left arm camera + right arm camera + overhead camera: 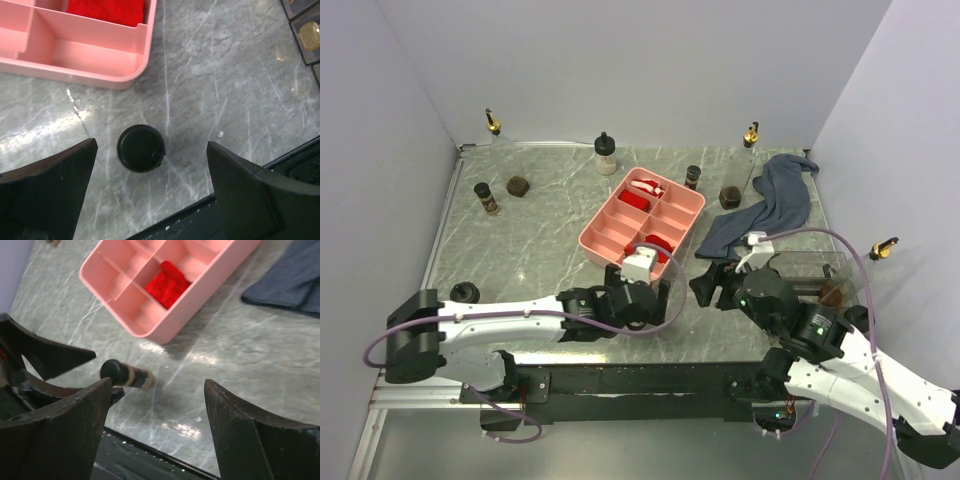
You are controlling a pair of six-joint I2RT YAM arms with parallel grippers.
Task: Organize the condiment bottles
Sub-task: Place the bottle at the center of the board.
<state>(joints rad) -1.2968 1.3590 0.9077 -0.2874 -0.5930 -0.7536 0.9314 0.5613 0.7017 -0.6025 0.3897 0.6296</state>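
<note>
Left wrist view: black-capped bottle upright, lower centre, near pink tray.
Left gripper: spread wide, straddling it, untouched.
Right gripper: open, empty.
Handling: probably light, rigid, slippery; grip the body below the cap.

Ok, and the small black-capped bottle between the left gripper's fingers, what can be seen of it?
The bottle is small, with a round, smooth black cap; the right wrist view shows a dark body with tan bands below it, slightly blurred. From above only the cap shows, so it seems to stand upright on the grey marbled table, close to a rounded corner of the pink tray. It sits between the fingers of the open left gripper, touching neither.
</note>
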